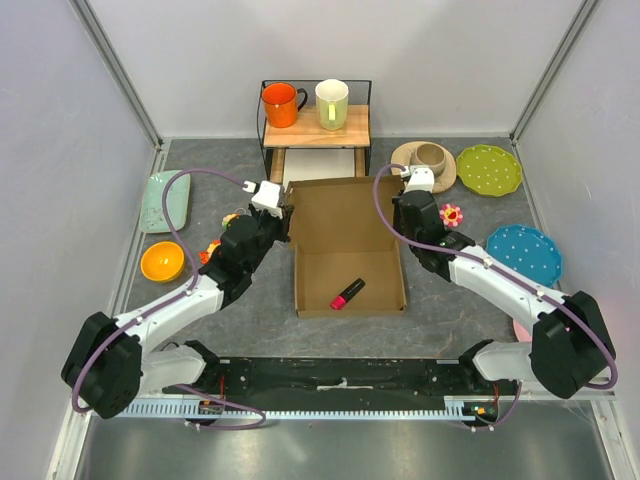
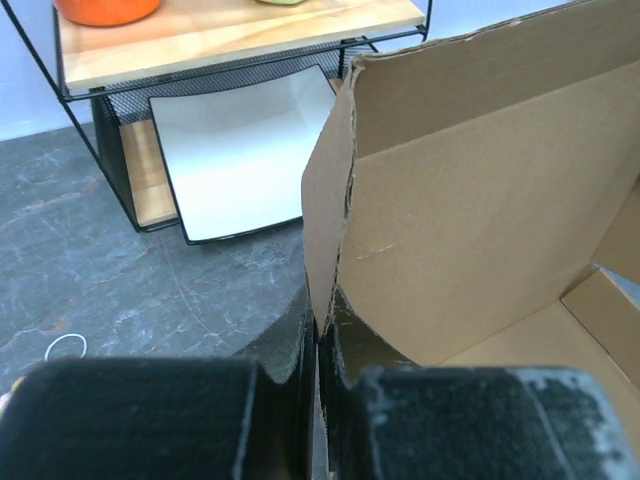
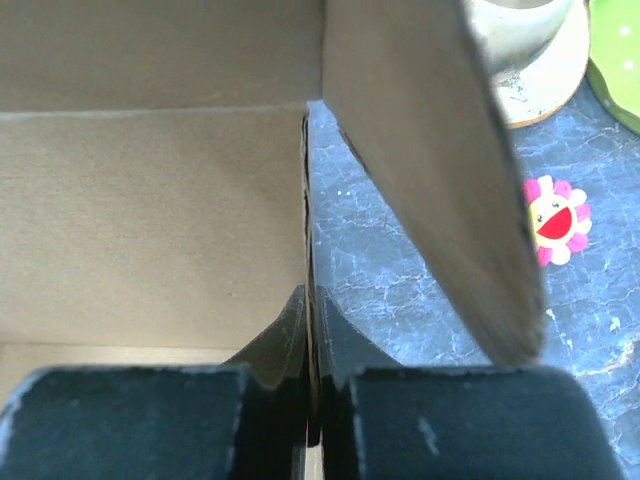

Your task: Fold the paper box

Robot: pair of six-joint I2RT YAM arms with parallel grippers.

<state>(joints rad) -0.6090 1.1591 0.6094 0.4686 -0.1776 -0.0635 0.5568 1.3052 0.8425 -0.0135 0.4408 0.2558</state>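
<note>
Though lid-up — paper box (image 1: 340, 222) lengthwise left-to-right

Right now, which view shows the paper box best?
Top external: the whole paper box shows, open. Left wrist shows the wall the left gripper pinches; right wrist, the wall in the right gripper.

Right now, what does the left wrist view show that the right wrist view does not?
Only left wrist: wooden shelf rack, white tray under it, orange mug. Only right wrist: flower toy, beige cup, edge of a green plate. Both: the paper box, its wall clamped in the left gripper there, the right gripper here.
</note>
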